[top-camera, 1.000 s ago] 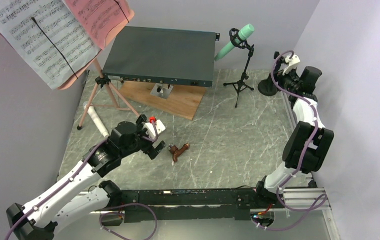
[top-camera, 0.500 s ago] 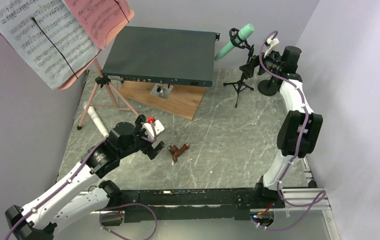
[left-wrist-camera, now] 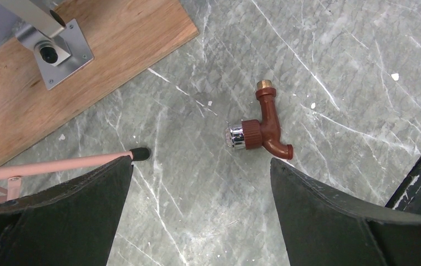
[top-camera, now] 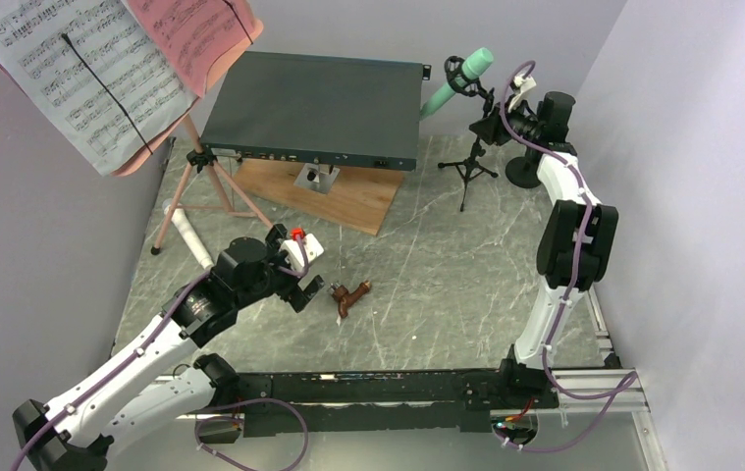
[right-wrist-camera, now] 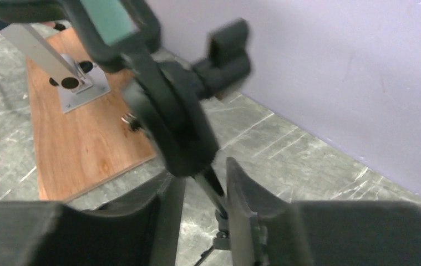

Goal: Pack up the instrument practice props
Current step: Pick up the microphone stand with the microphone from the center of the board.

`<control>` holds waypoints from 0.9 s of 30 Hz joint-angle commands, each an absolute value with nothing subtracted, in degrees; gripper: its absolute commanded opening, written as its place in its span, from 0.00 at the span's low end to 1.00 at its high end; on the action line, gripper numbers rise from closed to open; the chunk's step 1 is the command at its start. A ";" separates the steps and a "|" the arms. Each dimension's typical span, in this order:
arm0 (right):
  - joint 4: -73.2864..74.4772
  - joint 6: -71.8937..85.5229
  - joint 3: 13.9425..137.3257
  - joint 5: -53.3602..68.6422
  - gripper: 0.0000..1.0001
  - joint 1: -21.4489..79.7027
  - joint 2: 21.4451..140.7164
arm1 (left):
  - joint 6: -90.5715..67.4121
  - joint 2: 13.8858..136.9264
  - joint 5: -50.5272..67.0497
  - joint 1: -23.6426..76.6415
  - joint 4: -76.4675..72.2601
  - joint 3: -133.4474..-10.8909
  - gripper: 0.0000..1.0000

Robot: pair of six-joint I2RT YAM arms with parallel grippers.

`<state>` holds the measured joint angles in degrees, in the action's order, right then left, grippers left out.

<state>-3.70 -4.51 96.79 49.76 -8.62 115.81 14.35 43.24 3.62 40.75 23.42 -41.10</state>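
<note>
A mint microphone sits in a black clip on a small black tripod mic stand at the back right. My right gripper is at the stand just under the clip. Its jaws are partly closed round the thin pole, which touches the right finger, with a gap at the left one. The pink music stand at the back left holds white sheet music and a pink page. A white microphone lies by its legs. My left gripper hangs open over bare table.
A big dark grey flat box stands on a post over a wooden board. A small brown tap-shaped piece lies just past my left fingers. A black round base stands by the right wall. A pink stand leg ends near my left finger.
My right arm has swung left from the wall to the mic stand, and its jaws have narrowed round the pole. The left arm has not moved.
</note>
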 commanded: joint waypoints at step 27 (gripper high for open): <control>22.17 -33.04 55.44 71.50 0.00 -10.68 67.16 | 10.50 36.43 14.97 40.25 16.61 -41.09 0.99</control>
<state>12.34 -22.59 59.35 64.90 -10.70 73.73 13.61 38.50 9.39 40.47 22.50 -41.10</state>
